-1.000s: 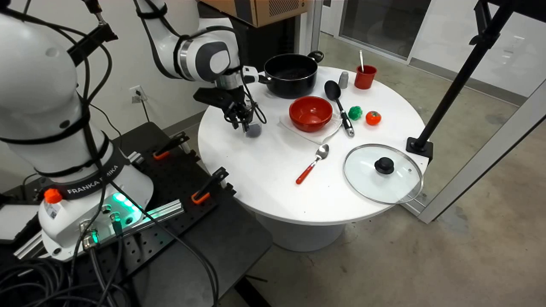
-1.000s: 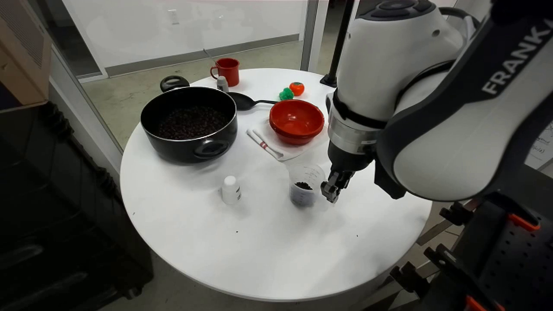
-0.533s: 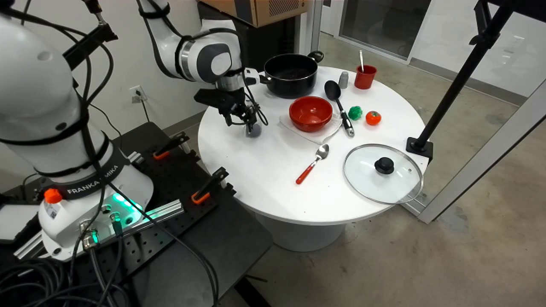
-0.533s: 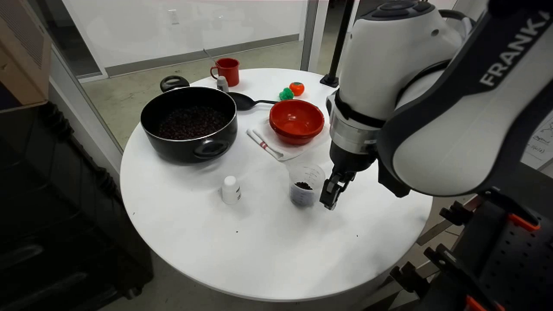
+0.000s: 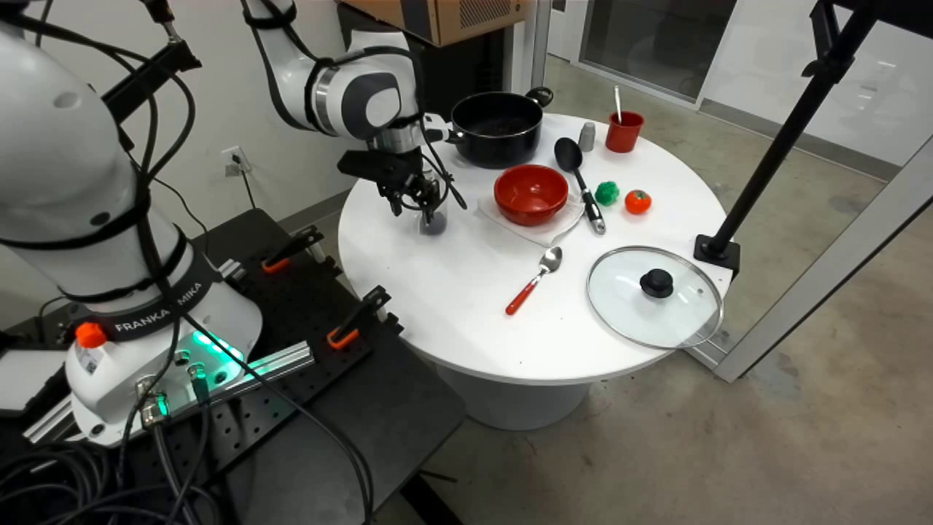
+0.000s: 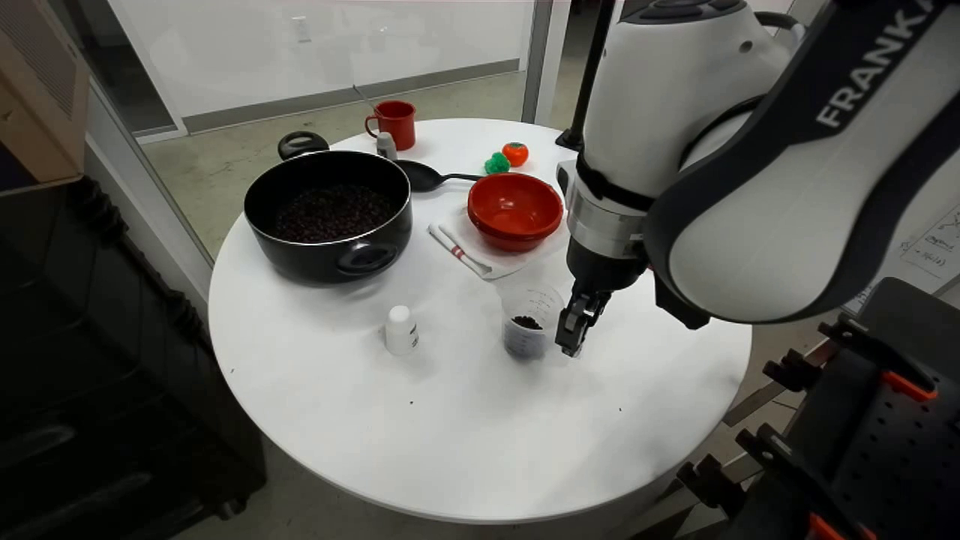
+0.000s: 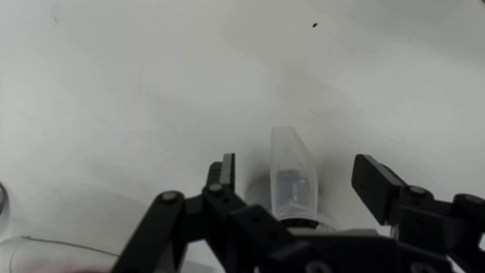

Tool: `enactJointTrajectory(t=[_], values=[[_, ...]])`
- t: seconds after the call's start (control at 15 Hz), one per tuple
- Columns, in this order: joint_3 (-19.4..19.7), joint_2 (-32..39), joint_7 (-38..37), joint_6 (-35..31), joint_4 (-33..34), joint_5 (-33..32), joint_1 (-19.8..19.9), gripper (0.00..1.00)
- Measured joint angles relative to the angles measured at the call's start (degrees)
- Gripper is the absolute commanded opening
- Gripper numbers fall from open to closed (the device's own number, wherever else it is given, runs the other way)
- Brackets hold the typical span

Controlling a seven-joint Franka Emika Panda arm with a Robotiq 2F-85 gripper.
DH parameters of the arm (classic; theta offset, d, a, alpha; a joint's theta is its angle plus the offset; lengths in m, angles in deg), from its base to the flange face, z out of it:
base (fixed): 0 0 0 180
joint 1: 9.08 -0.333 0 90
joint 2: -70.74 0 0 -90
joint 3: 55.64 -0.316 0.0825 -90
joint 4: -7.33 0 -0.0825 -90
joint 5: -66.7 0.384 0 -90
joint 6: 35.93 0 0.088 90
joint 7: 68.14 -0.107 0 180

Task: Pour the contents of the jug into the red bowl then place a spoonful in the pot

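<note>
The jug [image 6: 525, 341], translucent with dark beans low inside, stands upright on the table. My gripper [image 7: 293, 167] is open, its fingers [image 7: 227, 170] standing apart on either side of the jug's pale handle [image 7: 291, 167] without touching it. In an exterior view the gripper [image 6: 571, 345] hangs right beside the jug. The red bowl [image 6: 517, 202] sits on a white napkin, seemingly nested in another red one. Farther back, the black pot [image 6: 307, 259] holds dark beans. A metal spoon with a red handle [image 5: 536, 281] and a black serving spoon [image 5: 579, 175] lie on the table.
A white shaker [image 6: 401, 330] stands left of the jug. Toward the far side are a red cup [image 5: 625, 133], a grey shaker [image 5: 587, 136], a green piece [image 5: 606, 193] and a tomato [image 5: 638, 202]. A glass lid [image 5: 619, 306] overhangs the table edge near a black post [image 5: 765, 160].
The gripper has stayed beside the jug in an exterior view, and its fingers look wider apart than a second ago. Jug, bowl and pot have stayed put.
</note>
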Motion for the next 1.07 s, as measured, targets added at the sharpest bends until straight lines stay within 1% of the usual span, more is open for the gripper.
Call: enactJointTrajectory(t=[0.4, 0.53, 0.87, 1.07], values=[[-0.1, 0.0, 1.7, 0.0, 0.8, 0.0, 0.9, 0.03], [-0.2, 0.0, 1.7, 0.0, 0.9, 0.0, 1.4, 0.07], [0.2, -0.4, -0.1, 0.0, 0.7, 0.6, 2.2, 0.07], [0.1, -2.9, -3.0, 1.3, 0.5, 2.3, 3.0, 0.07]])
